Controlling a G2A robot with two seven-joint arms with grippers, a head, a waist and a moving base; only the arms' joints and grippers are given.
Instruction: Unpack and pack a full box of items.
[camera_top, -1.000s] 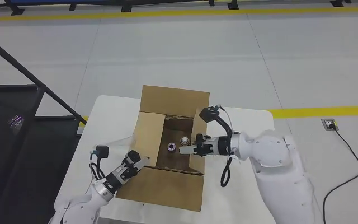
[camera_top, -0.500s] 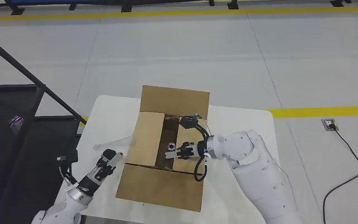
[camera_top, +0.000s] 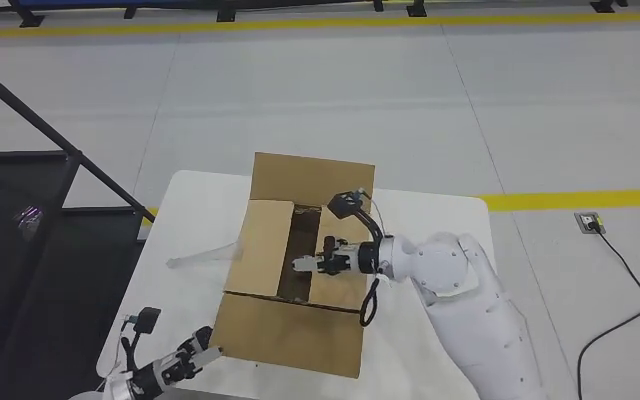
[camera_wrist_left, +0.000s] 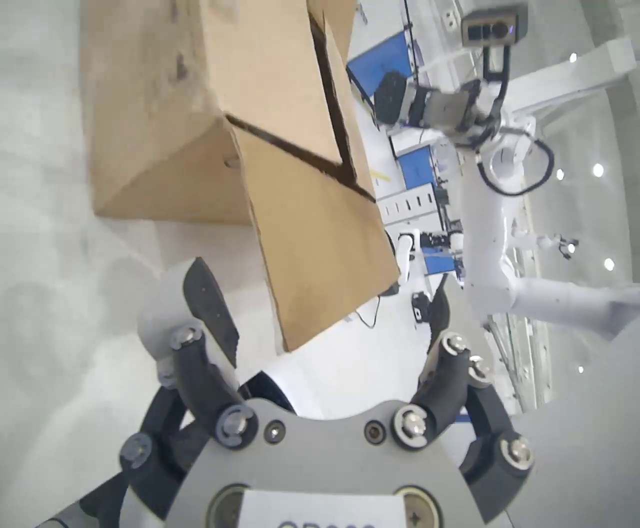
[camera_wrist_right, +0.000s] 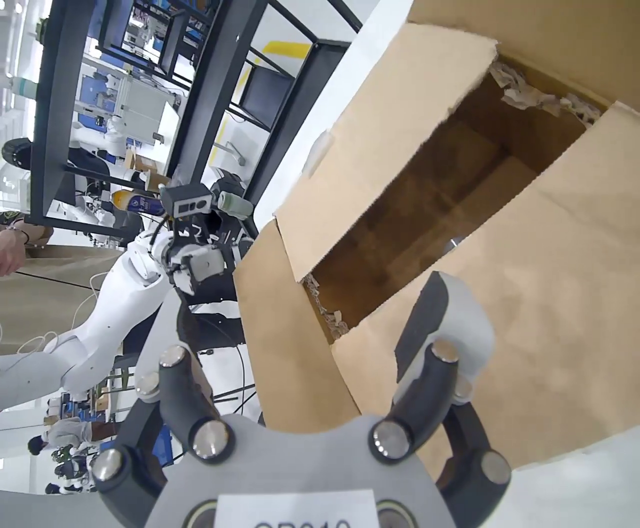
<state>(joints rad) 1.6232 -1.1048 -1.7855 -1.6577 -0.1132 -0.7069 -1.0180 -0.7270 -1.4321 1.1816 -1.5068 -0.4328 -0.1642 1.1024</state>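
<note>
The cardboard box (camera_top: 290, 335) stands in the middle of the white table (camera_top: 195, 215) with its far and near flaps folded outward. My right gripper (camera_top: 312, 266) hangs over the dark opening (camera_wrist_right: 430, 200), open and holding nothing. Its fingers (camera_wrist_right: 440, 320) frame the box's brown inside, where I make out no item clearly. Torn paper strips line the cut edges. My left gripper (camera_top: 200, 356) sits low at the table's near left corner, by the left corner of the box's near flap and open with nothing in it. From its wrist view the box's outer corner (camera_wrist_left: 310, 235) lies beyond the fingers (camera_wrist_left: 210, 305).
A pale clear strip (camera_top: 205, 258) lies on the table to the left of the box. A black frame and dark mesh (camera_top: 45, 250) stand off the table's left side. Bare tabletop runs along the left and the far right.
My left arm has pulled away from the box's left flap down to the table corner. My right gripper moved from the right wall over the opening, covering the small items seen there.
</note>
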